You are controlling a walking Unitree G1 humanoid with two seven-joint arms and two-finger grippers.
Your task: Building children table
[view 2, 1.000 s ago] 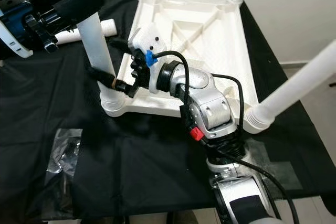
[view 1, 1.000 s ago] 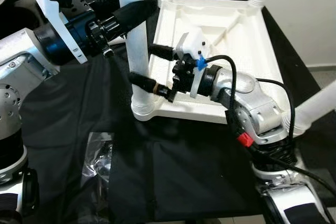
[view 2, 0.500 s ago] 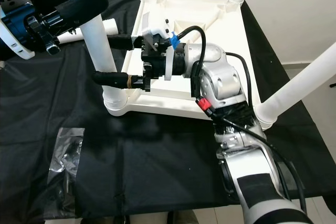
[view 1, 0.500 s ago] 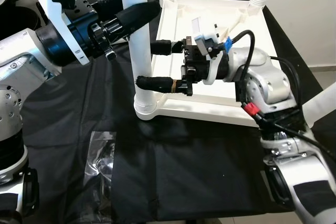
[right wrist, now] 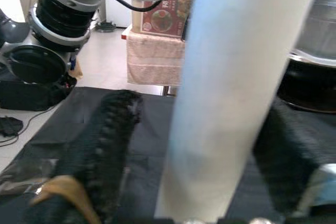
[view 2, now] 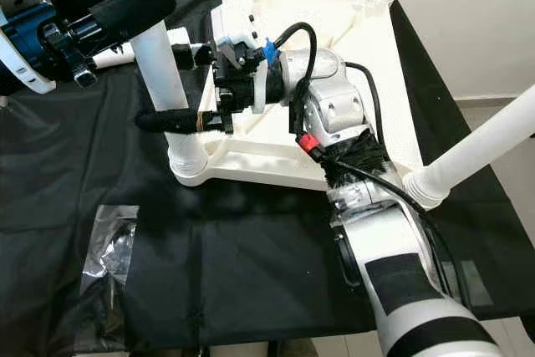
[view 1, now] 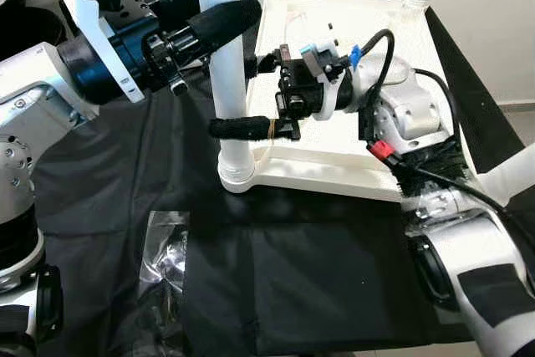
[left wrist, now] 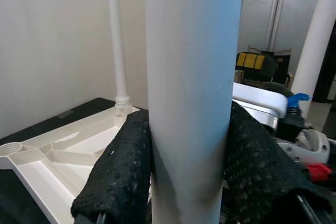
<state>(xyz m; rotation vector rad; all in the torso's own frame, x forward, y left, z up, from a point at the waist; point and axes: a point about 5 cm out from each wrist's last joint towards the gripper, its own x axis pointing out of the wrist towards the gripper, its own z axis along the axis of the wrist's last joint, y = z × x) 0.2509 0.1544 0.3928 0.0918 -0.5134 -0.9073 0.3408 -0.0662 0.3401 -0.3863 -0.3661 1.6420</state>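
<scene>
Black-draped table: left hand clamps white leg; right hand open astride it

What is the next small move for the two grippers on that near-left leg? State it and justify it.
Probably twist the leg further into its corner socket. The left gripper clamps it high up, the right gripper's fingers straddle it lower, and it stands upright in the upturned tabletop, so seating it seems the remaining step.

**Hidden / cut off**

Near table leg: top runs out of frame. It hides the right gripper's far finger partly. Right-corner leg is cropped by the edge. Plastic bag contents too dark to tell.
</scene>
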